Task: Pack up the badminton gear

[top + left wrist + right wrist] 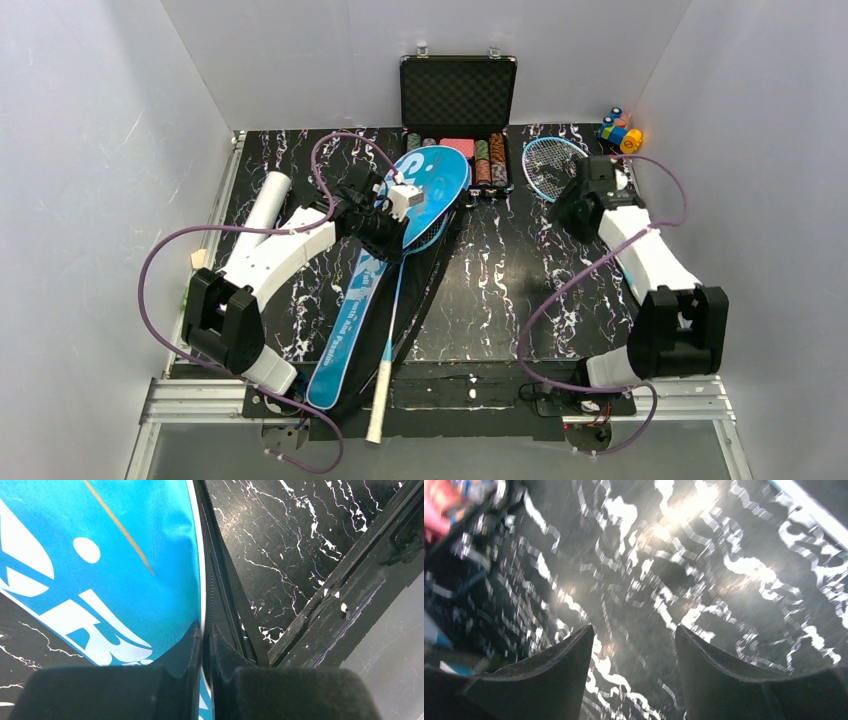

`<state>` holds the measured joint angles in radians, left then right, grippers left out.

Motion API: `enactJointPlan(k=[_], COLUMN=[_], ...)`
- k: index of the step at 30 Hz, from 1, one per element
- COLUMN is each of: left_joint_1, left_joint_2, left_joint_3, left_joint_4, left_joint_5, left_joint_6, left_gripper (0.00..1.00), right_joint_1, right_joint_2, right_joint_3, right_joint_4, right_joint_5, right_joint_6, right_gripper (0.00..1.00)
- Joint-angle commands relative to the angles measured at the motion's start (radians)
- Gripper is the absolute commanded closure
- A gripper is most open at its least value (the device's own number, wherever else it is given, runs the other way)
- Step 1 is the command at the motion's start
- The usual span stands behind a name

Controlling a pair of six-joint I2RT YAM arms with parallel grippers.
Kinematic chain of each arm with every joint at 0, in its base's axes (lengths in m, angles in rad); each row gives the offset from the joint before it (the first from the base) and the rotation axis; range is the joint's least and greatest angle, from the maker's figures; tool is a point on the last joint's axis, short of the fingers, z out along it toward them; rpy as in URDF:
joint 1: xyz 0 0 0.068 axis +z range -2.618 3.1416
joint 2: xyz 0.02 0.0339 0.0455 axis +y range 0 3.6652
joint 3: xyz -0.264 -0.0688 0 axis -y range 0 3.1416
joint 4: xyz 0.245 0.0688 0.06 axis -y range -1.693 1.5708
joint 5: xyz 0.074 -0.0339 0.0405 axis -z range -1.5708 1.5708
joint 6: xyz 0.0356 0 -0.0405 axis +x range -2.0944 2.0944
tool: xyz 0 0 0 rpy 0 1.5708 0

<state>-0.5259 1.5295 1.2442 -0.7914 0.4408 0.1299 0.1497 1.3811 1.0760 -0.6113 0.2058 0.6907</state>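
The long blue bag [352, 320] with white lettering lies aslant on the left half of the table. My left gripper [392, 222] is shut on the edge of its upper flap [150, 555], with the black inner side beside it. A light-blue racket [393, 310] lies along the bag, its white handle over the front edge and its head under the flap. A second racket's head [552, 166] lies at the back right. My right gripper [574, 210] hovers just beside it, open and empty [634, 632] over the dark table. The white tube [262, 205] lies at the left. No shuttlecock shows.
An open black case of poker chips [458, 100] stands at the back centre, just behind the bag's top. Colourful toy blocks [620, 131] sit in the back right corner. White walls close in three sides. The right wrist view is blurred.
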Motion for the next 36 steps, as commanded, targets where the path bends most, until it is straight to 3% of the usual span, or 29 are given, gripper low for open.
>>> enactJointPlan(k=[1,12,19,29,36], left_joint_1=[0.015,0.03,0.032,0.033,0.033], left_joint_2=[-0.043,-0.049,-0.051,-0.056,-0.069], left_joint_3=[0.042,0.074,0.071,0.074,0.075], left_joint_4=[-0.03,-0.062,-0.06,-0.05,-0.053], left_joint_5=[-0.003,0.018,0.017,0.011,-0.006], left_joint_6=[0.001,-0.002,-0.008,-0.014,-0.001], left_gripper=[1.0,1.0,1.0,1.0,1.0], right_joint_1=[-0.15,-0.359,-0.399,-0.393,-0.302], right_joint_2=[0.098,0.401,0.522,0.504,0.429], right_joint_3=[0.118,0.306,0.337,0.253,0.135], right_joint_4=[-0.054,-0.075,-0.078,-0.024,0.009], right_joint_5=[0.043,0.03,-0.015,-0.152,-0.169], right_joint_6=[-0.09,-0.162,-0.167,-0.171,-0.149], right_gripper=[0.3,0.28,0.3,0.33,0.36])
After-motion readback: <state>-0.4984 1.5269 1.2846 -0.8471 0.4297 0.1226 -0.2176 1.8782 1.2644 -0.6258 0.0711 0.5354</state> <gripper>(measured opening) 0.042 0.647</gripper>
